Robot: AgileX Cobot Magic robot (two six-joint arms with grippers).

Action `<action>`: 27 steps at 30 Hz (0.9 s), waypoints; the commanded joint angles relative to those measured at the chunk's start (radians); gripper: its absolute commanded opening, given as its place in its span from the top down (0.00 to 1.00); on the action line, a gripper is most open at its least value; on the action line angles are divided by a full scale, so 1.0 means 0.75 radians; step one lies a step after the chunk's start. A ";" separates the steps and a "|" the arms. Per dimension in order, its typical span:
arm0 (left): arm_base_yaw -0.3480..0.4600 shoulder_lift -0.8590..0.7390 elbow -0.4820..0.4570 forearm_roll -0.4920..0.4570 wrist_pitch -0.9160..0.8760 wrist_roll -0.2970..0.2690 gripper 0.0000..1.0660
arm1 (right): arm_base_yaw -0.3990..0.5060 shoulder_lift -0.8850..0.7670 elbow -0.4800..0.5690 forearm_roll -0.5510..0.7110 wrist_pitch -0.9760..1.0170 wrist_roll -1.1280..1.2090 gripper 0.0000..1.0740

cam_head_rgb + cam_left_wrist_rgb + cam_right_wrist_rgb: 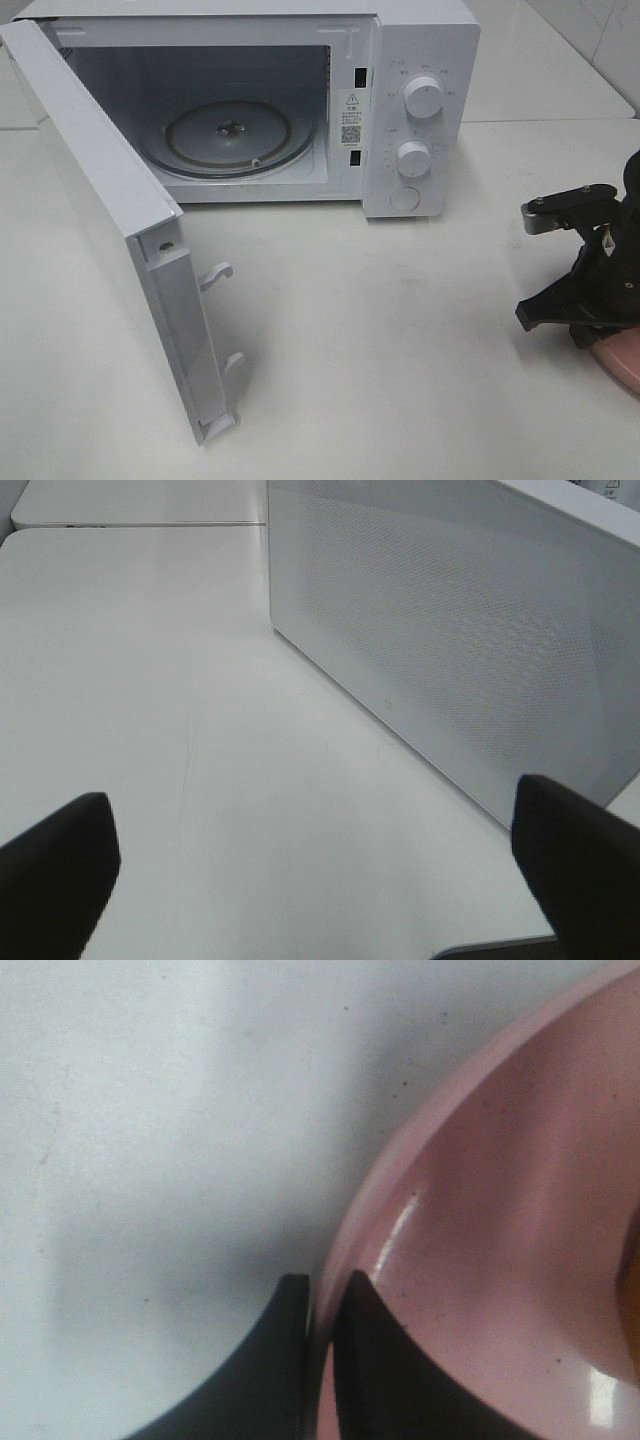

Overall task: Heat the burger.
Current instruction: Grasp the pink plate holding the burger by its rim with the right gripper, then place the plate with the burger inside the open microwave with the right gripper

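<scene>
My right gripper (322, 1285) is shut on the rim of the pink plate (500, 1220), one finger outside the rim and one inside. In the exterior high view the right arm (590, 290) hangs over the plate (622, 368) at the table's right edge. The burger shows only as a brown sliver (634, 1290) at the border of the right wrist view; in the exterior high view it is out of sight. My left gripper (320, 880) is open and empty, high over the table beside the microwave door (450, 630).
The white microwave (420, 110) stands at the back with its door (110, 220) swung wide open toward the front left. Its glass turntable (228, 135) is bare. White tabletop (380, 340) lies between the microwave and the right arm.
</scene>
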 commanded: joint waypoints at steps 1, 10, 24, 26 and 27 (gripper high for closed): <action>-0.008 -0.021 0.004 -0.012 -0.019 0.003 0.06 | -0.003 0.001 -0.004 -0.017 0.028 0.012 1.00; -0.008 -0.021 0.004 -0.012 -0.019 0.003 0.06 | 0.039 -0.044 -0.020 -0.115 0.096 0.091 1.00; -0.008 -0.021 0.004 -0.012 -0.019 0.003 0.06 | 0.209 -0.063 -0.020 -0.444 0.315 0.384 1.00; -0.008 -0.021 0.004 -0.012 -0.019 0.003 0.06 | 0.227 -0.063 -0.020 -0.444 0.324 0.384 1.00; -0.008 -0.021 0.004 -0.012 -0.019 0.003 0.06 | 0.235 -0.063 -0.020 -0.447 0.336 0.385 1.00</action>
